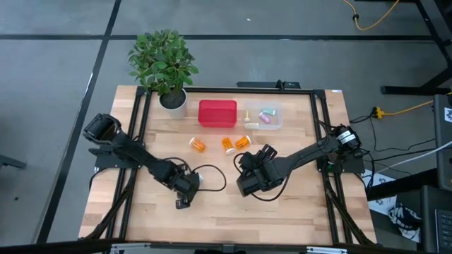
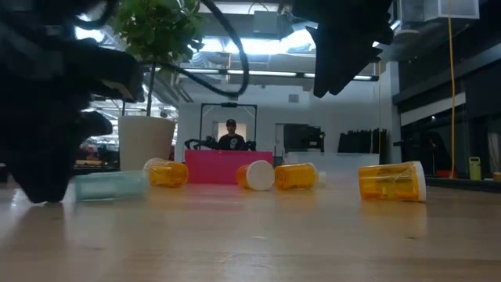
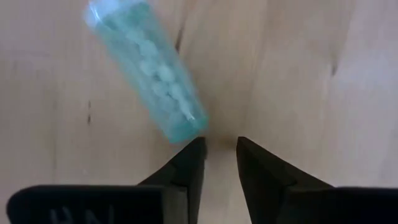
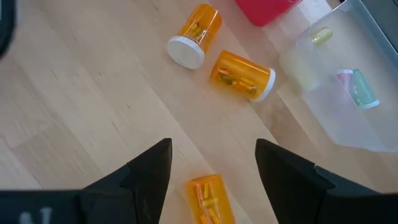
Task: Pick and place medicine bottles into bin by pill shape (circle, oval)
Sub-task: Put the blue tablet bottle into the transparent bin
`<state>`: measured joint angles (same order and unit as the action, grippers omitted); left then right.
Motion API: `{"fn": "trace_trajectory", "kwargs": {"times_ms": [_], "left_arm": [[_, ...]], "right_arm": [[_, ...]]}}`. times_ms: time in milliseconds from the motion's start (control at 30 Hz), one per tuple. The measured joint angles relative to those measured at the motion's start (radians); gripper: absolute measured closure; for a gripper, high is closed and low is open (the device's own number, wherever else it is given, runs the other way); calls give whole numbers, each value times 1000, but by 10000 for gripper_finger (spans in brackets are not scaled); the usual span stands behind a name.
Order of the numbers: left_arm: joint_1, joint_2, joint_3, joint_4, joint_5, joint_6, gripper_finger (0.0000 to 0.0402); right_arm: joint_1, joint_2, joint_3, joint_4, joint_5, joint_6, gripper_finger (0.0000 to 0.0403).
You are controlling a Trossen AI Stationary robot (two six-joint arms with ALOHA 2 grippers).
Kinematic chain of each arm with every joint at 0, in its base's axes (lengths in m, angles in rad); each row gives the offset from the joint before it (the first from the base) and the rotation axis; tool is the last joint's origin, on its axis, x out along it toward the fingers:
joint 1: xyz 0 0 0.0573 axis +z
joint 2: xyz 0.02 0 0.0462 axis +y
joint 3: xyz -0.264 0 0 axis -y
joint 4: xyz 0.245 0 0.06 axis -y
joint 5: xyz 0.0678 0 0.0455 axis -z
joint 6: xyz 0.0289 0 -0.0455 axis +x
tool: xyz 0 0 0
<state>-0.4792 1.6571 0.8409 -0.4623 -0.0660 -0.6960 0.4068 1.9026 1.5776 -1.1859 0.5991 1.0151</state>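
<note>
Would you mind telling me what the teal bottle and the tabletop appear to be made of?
The teal bottle looks like translucent plastic: pale round pills show through its wall. The tabletop looks like light, matte wood, with visible grain and plank seams.

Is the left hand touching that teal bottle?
Apart. In the left wrist view, the left hand is shut on nothing; the teal bottle lies just beyond its fingertips, bare wood between.

Overhead looks straight down; low view level across the table (image 1: pixel 226 219); wrist views close.

teal bottle (image 3: pixel 147 65) lying on wood | four orange bottles (image 4: pixel 242 75) lying
</note>
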Motion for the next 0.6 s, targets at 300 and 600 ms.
{"fn": "trace_trajectory", "kwargs": {"times_ms": [300, 600], "left_arm": [[161, 76, 70, 214, -83, 197, 310], [171, 73, 188, 10, -47, 287, 310]], "right_arm": [[0, 0, 0, 2, 1, 2, 169], [17, 0, 0, -5, -4, 0, 169]]}}
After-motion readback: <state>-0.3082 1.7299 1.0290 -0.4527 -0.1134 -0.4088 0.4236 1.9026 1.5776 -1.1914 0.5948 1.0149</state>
